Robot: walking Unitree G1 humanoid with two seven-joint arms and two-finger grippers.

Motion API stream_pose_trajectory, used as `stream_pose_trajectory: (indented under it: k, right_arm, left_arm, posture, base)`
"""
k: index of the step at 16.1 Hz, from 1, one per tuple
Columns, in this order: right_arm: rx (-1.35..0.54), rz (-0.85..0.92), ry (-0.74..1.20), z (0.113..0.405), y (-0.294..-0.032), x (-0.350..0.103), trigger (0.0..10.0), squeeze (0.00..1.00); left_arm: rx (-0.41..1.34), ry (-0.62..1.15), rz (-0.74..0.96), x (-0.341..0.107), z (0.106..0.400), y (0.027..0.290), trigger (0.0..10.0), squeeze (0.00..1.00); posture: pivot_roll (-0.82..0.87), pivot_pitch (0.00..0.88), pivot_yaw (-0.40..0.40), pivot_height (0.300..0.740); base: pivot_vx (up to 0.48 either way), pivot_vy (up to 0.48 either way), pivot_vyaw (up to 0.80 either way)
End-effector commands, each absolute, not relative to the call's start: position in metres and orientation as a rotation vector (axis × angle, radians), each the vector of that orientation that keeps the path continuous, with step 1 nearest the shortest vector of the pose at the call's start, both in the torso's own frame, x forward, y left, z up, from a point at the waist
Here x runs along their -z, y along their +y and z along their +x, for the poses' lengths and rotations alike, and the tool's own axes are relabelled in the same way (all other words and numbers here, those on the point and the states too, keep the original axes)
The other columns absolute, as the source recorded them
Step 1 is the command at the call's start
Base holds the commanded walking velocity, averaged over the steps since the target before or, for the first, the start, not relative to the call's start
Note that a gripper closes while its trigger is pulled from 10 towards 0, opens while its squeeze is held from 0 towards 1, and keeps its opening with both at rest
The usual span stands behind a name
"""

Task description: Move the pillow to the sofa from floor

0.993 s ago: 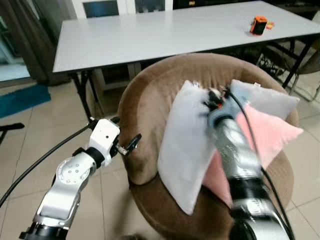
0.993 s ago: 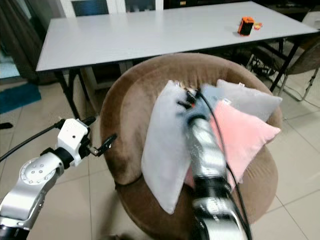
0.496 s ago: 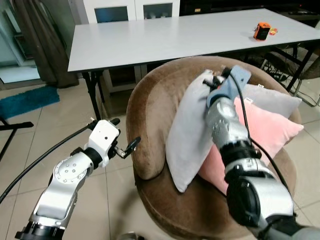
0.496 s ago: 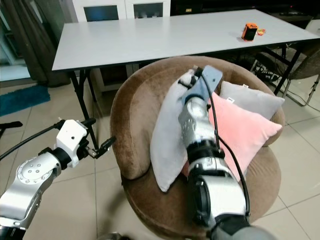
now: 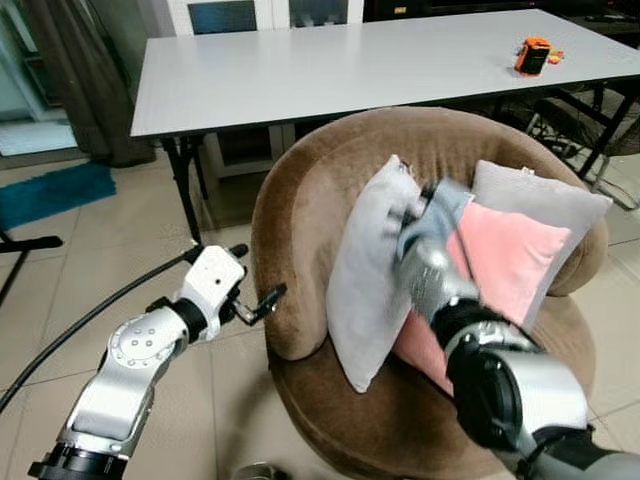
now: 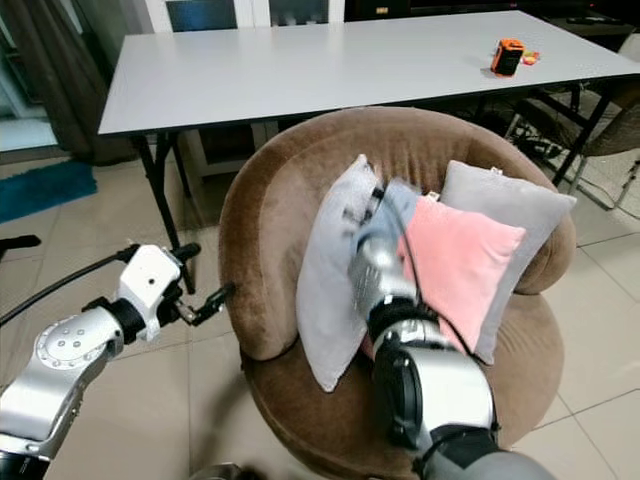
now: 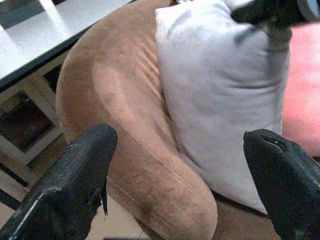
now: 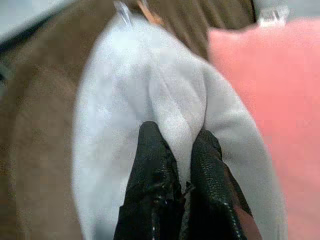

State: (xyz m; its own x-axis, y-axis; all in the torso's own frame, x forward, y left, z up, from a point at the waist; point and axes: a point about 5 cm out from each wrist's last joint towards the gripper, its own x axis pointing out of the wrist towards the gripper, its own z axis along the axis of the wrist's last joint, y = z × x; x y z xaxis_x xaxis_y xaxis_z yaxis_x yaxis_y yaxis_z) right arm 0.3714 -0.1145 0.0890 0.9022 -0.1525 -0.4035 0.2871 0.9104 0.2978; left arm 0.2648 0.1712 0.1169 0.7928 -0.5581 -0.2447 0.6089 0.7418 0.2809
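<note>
Left eye view: the grey pillow (image 5: 365,270) is standing on edge in the round brown sofa (image 5: 300,220), leaning beside a pink pillow (image 5: 500,260) and another grey pillow (image 5: 545,205). The right tool (image 5: 412,215) is blurred at its top edge. An orange object (image 5: 531,55), perhaps a tape measure, is sitting on the white desk (image 5: 330,70).

Left wrist view: the left tool (image 7: 180,175) is hanging spread wide, beside the sofa.

Right wrist view: the right tool's fingers (image 8: 155,175) are pinching a fold of the grey pillow. No writing is legible.
</note>
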Motion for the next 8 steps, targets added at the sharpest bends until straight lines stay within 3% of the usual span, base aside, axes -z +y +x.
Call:
stream_pose_trajectory:
  k: [1,2,3,6,8]
  right_arm:
    - [0.257,0.366,0.444,0.365,-0.115,-0.076,10.0,0.42]
    - [0.267,0.383,0.445,0.364,-0.117,-0.076,10.0,0.42]
    - [0.292,0.422,0.42,0.367,-0.124,-0.079,10.0,1.0]
    - [0.206,0.427,0.309,0.374,-0.137,-0.092,10.0,1.0]
    - [0.226,0.468,0.207,0.376,-0.164,-0.1,10.0,1.0]
  left_arm:
    - [0.652,0.153,0.375,-0.118,0.265,0.172,10.0,0.0]
    - [0.652,0.154,0.376,-0.118,0.264,0.172,10.0,0.0]
    - [0.651,0.156,0.377,-0.117,0.264,0.172,10.0,0.0]
    - [0.652,0.158,0.378,-0.117,0.264,0.172,10.0,0.0]
    - [0.653,0.157,0.376,-0.116,0.266,0.171,10.0,0.0]
  posture:
    - [0.09,0.0,0.002,0.74]
    - [0.09,0.0,0.002,0.74]
    - [0.09,0.0,0.002,0.74]
    - [0.09,0.0,0.002,0.74]
    - [0.07,0.0,0.0,0.74]
  base:
    - [0.0,0.0,0.0]
    - [0.0,0.0,0.0]
    - [0.0,0.0,0.0]
    - [0.0,0.0,0.0]
    - [0.0,0.0,0.0]
